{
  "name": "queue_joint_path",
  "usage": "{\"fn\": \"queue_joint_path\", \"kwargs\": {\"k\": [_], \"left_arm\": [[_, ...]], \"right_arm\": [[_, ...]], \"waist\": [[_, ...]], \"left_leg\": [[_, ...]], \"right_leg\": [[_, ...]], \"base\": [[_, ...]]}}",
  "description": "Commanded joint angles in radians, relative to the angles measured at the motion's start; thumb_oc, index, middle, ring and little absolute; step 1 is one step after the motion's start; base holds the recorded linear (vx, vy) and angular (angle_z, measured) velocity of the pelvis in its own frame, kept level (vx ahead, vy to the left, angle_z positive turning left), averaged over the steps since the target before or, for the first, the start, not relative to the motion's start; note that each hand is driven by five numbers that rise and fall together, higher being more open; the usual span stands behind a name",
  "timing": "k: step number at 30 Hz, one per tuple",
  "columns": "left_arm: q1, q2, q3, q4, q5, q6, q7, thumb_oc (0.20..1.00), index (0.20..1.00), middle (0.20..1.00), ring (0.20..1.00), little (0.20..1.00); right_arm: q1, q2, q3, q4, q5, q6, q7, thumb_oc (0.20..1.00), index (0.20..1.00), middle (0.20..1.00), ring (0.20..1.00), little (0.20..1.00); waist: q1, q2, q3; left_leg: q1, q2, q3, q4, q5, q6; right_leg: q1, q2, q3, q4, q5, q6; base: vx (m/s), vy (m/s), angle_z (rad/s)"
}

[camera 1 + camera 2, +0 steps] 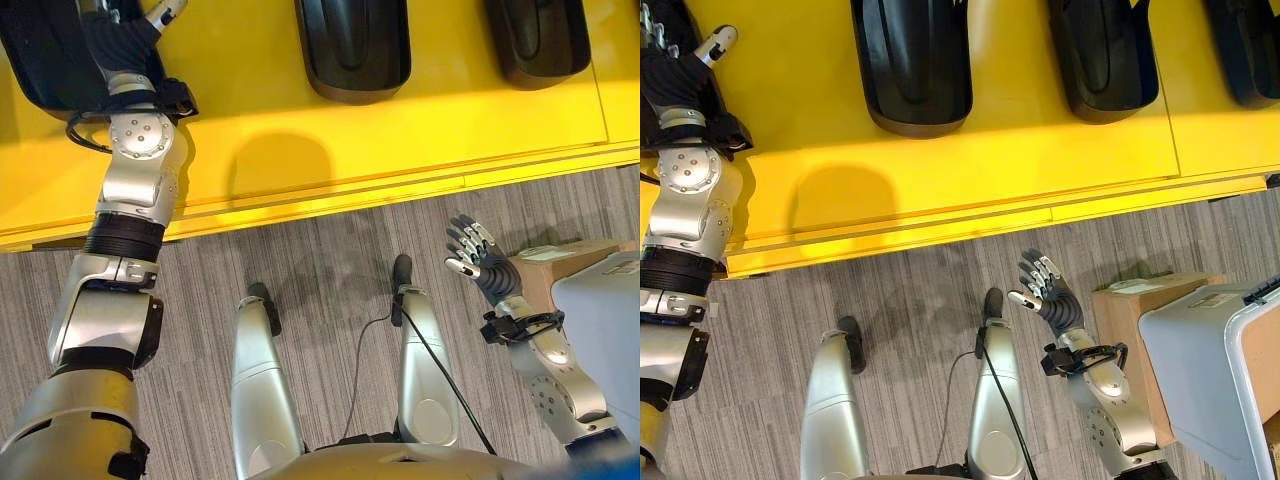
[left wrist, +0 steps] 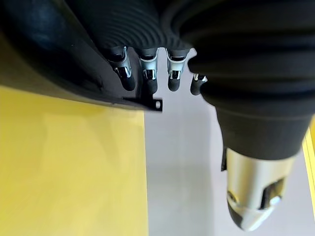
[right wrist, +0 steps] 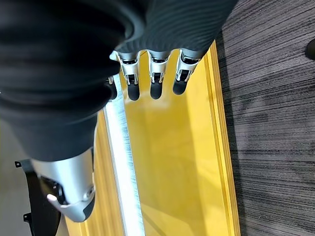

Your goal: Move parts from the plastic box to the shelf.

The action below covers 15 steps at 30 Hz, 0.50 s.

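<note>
— What's on the glossy yellow shelf [image 1: 970, 180]?

— Black moulded plastic parts [image 1: 912, 65] in a row. The left hand [image 1: 125, 45] rests on the leftmost [image 1: 45, 60], fingers straight.

— The right hand [image 1: 1050, 290]?

— Open, empty, over grey striped carpet [image 1: 920, 290], beside the grey plastic box [image 1: 1200, 350] on cardboard [image 1: 1130, 310].

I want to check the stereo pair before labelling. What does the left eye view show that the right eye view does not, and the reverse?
The left eye view shows more of the large black part at the far left of the yellow shelf, by the left hand. The right eye view adds a third black part at its right edge, and the tan inside of the grey plastic box. Both share two black parts side by side, the cardboard box and the open right hand above the floor.
</note>
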State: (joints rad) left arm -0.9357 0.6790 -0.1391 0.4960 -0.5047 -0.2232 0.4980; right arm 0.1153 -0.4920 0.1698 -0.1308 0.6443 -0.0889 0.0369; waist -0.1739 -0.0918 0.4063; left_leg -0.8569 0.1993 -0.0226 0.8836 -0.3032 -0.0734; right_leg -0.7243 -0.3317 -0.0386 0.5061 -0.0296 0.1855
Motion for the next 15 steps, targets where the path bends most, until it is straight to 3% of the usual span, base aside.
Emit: {"fn": "queue_joint_path", "kwargs": {"k": [1,7,15], "left_arm": [[0.044,-0.037,-0.007,0.128,-0.051,0.037,-0.031,1.000,1.000,1.000,1.000,1.000],[0.098,-0.076,0.000,0.177,0.011,0.107,-0.064,1.000,1.000,1.000,1.000,1.000],[0.156,-0.134,0.036,0.228,0.009,0.119,-0.076,1.000,1.000,1.000,1.000,1.000]], "right_arm": [[0.012,-0.043,-0.034,-0.051,0.025,-0.028,0.004,1.000,1.000,1.000,1.000,1.000],[0.024,-0.041,-0.029,-0.053,0.020,-0.014,0.004,1.000,1.000,1.000,1.000,1.000],[0.027,-0.043,-0.032,-0.067,0.025,-0.007,0.008,1.000,1.000,1.000,1.000,1.000]], "waist": [[-0.007,-0.003,-0.003],[0.001,-0.004,-0.001],[0.007,-0.006,0.003]], "left_leg": [[0.006,-0.025,0.029,-0.069,0.038,0.039],[0.016,-0.029,0.029,-0.073,0.037,0.038],[0.042,-0.028,0.034,-0.084,0.039,0.035]], "right_leg": [[-0.022,-0.007,0.019,0.213,-0.161,-0.055],[-0.016,-0.003,0.019,0.217,-0.163,-0.058],[0.001,0.000,0.021,0.213,-0.163,-0.059]], "base": [[0.00,0.000,0.00],[0.00,0.000,0.00],[0.00,0.000,0.00]]}}
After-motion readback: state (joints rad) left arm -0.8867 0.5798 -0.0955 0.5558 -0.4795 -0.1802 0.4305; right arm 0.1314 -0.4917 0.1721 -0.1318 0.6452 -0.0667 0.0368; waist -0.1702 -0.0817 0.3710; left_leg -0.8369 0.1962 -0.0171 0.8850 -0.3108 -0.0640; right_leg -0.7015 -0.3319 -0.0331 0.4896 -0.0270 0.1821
